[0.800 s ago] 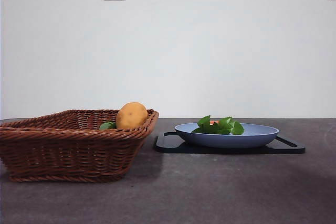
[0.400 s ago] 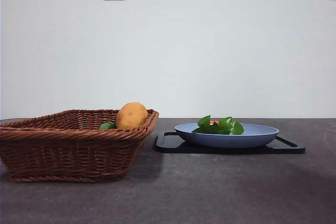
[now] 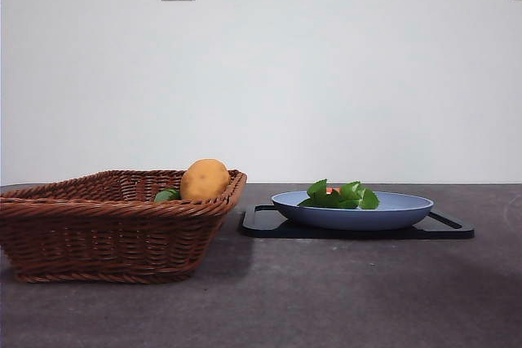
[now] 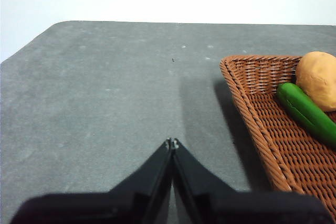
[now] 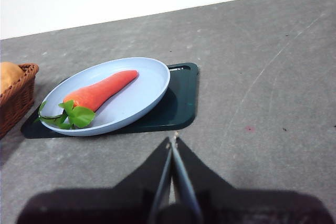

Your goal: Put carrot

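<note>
1. The carrot is seen lying inside the blue plate, its orange body stretched across the plate and its green leaves gathered at the rim nearest the basket.
2. The plate is carried by a dark tray, which rests on the grey table.
3. The right gripper is held above the table with its jaws pressed together, nothing between them; the tray's edge lies just ahead of the jaws, and the carrot is well apart from them.
4. The left gripper is likewise held over bare table, jaws together and empty.
5. The wicker basket stands to one side of the left jaws, near but not touching, and holds a yellow-orange lump and a smooth green item.
</note>
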